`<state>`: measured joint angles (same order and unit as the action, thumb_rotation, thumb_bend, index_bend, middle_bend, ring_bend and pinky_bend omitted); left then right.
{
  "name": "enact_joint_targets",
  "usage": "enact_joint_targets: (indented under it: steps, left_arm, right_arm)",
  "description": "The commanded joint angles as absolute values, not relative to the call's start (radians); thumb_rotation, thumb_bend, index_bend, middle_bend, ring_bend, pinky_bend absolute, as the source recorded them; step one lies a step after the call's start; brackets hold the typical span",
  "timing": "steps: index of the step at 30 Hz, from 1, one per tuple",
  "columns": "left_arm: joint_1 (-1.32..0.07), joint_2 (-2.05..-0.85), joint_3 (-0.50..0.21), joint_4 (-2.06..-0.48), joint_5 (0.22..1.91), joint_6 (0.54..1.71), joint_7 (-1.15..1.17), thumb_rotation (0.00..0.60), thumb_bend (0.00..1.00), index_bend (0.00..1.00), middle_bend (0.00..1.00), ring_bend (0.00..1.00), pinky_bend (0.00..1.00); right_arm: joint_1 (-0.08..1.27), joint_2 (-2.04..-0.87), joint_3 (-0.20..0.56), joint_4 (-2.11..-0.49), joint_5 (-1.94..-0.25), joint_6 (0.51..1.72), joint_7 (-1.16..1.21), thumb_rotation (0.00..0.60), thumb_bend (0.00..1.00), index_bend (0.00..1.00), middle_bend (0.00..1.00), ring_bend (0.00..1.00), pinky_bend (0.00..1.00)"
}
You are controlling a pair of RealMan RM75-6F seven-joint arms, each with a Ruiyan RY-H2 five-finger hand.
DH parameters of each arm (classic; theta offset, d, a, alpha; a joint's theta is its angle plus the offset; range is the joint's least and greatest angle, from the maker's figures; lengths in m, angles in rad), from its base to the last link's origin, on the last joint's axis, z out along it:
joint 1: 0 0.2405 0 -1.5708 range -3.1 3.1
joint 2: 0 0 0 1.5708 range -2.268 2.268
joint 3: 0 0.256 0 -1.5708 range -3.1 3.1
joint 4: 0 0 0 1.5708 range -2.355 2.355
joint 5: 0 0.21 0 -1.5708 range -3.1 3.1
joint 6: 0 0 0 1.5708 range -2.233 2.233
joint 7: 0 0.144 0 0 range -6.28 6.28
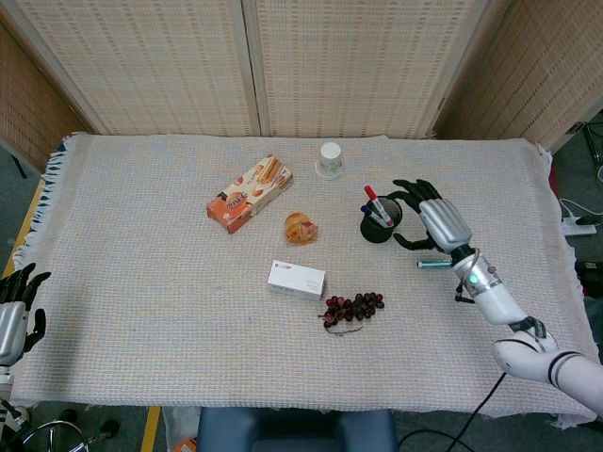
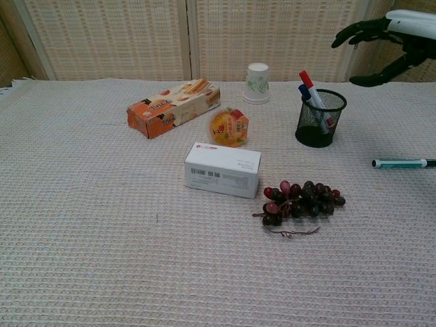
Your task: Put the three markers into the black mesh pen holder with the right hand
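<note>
So the right hand [image 1: 435, 218] was hanging in the air at the right side of the frame, fingers spread wide and nothing in it, just right of the black mesh pen holder [image 1: 381, 226] in the head view. In the chest view that same hand sat up in the top right corner, well above the worktop [image 2: 102, 225].

Two markers were already standing in the holder, tilted toward the left: a red-capped marker [image 2: 308, 81] and a blue-capped marker [image 2: 304, 92] right beside it. The teal marker [image 2: 403, 163] was lying flat on the worktop at the far right edge of the chest view, apart from the holder; in the head view it showed just under the right hand's fingers, and I couldn't tell from that angle alone whether they touched, but the chest view had the hand clearly up off it.

The left hand [image 1: 13, 306] was down at the lower left edge of the head view, over the left edge of the worktop, fingers loosely apart and holding nothing.

Other stuff on the cloth: an orange snack box [image 2: 173, 106], a white paper cup [image 2: 257, 83], a round orange packet [image 2: 229, 127], a white carton [image 2: 223, 169] and a bunch of dark grapes [image 2: 300, 201].
</note>
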<state>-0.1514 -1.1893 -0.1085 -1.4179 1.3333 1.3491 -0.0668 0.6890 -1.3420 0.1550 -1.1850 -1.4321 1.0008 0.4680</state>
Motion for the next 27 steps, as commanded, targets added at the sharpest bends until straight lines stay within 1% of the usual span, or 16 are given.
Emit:
enact_joint_targets:
  steps: [1,3,5,10,18,27]
  left_arm:
    - [-0.150,-1.188,-0.108,-1.421,1.336,1.352,-0.067,0.600,0.61,0.16,0.00,0.00,0.06]
    - [-0.149,-1.188,-0.107,-1.423,1.338,1.356,-0.066,0.600,0.61,0.16,0.00,0.00,0.06]
    - [-0.149,-1.187,-0.106,-1.426,1.340,1.357,-0.065,0.600,0.61,0.16,0.00,0.00,0.06]
    - [-0.150,-1.188,-0.105,-1.430,1.342,1.357,-0.056,0.600,0.61,0.16,0.00,0.00,0.06]
    - [-0.152,-1.187,-0.107,-1.434,1.333,1.349,-0.050,0.600,0.61,0.16,0.00,0.00,0.06]
    - [-0.148,-1.185,-0.109,-1.427,1.325,1.350,-0.061,0.600,0.61,0.16,0.00,0.00,0.06]
  right_arm:
    - [0.466,-1.149,0.034,-1.479,-1.350,1.131,0.068,0.600,0.24,0.28,0.07,0.09,0.00]
    - [0.443,-1.147,0.024,-1.464,-1.298,1.102,0.065,0.600,0.24,0.30,0.07,0.09,0.00]
    - [0.428,-1.157,0.014,-1.416,-1.256,1.060,0.071,0.600,0.24,0.31,0.07,0.10,0.00]
    - [0.430,-1.199,0.013,-1.318,-1.227,0.989,0.078,0.600,0.24,0.31,0.07,0.10,0.00]
    - [0.501,-1.277,0.048,-1.204,-1.222,0.862,0.078,0.600,0.25,0.32,0.07,0.10,0.00]
    - [0.581,-1.376,0.066,-1.140,-1.264,0.785,0.043,0.600,0.25,0.33,0.07,0.11,0.00]
